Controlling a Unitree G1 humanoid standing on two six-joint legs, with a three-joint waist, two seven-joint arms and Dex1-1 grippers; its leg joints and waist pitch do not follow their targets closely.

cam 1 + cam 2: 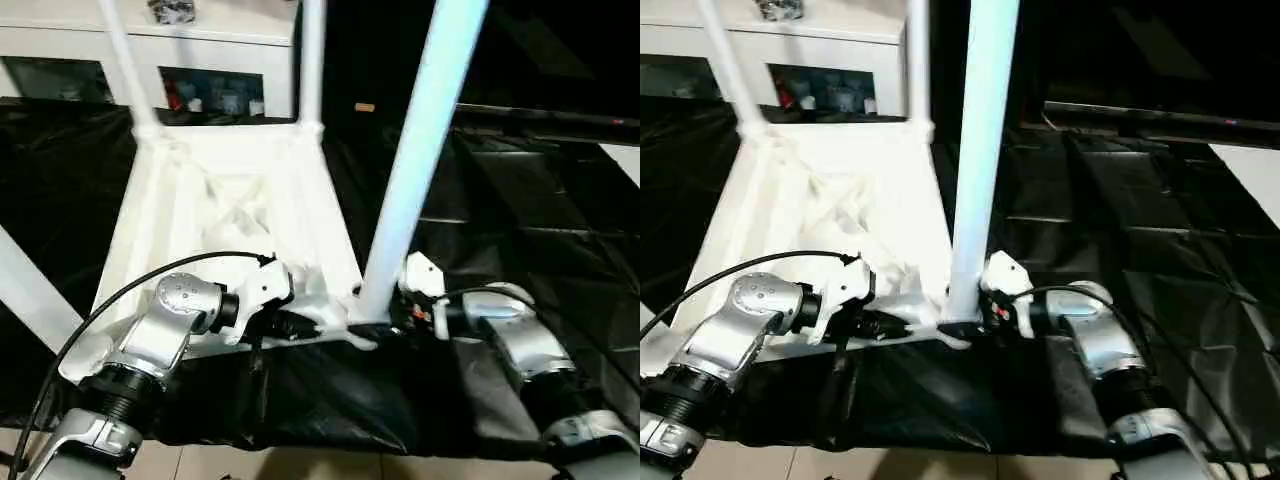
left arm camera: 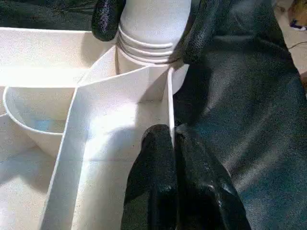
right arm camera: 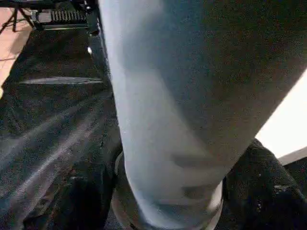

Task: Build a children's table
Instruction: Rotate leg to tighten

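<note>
Four legs are fitted to the upturned table top (image 1: pixel 215 215), which lies on the black sheet (image 1: pixel 520 230), but all are cut off by the picture edges. The near right leg (image 1: pixel 415 160) stands in its corner socket (image 2: pixel 144 52), its base flanked by the right gripper (image 2: pixel 148 19) with fingers apart. The left gripper (image 2: pixel 175 177) is seen clamped on the table top's thin side wall. A white cabinet (image 1: pixel 215 45) stands behind, partly masked by the legs.
</note>
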